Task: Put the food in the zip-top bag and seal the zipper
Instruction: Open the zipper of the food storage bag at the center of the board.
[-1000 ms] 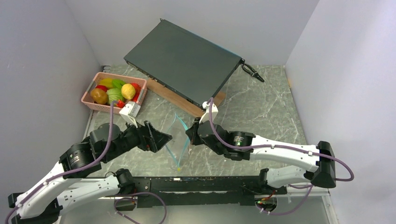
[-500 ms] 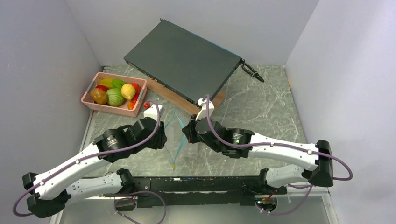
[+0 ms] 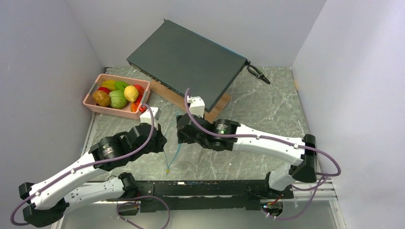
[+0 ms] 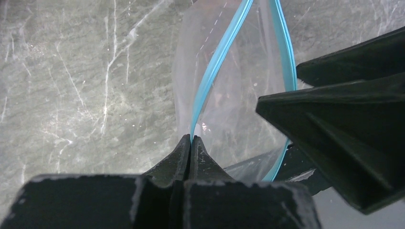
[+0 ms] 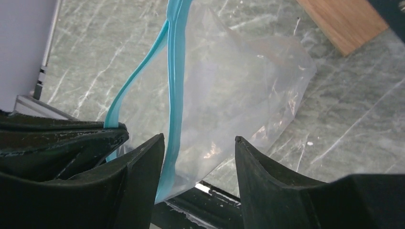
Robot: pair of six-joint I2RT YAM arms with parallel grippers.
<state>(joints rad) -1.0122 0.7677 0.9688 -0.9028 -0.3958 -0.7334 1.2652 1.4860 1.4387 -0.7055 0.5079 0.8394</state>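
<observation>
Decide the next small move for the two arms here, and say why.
Probably close the right claw on the zipper lip between its open fingers. The left claw pinches the other lip, the zip-top bag is empty, and the food sits in the pink basket, so the mouth needs holding open.

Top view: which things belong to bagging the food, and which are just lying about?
Job: zip-top bag, its zipper, food, left gripper shut on the zipper, right gripper open.
Lying about: pink basket, dark flat case, wooden board, black tool.

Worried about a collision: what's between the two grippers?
Left wrist view: the zip-top bag's open mouth. The left gripper pinches one zipper strip; the other reaches the right gripper.
</observation>
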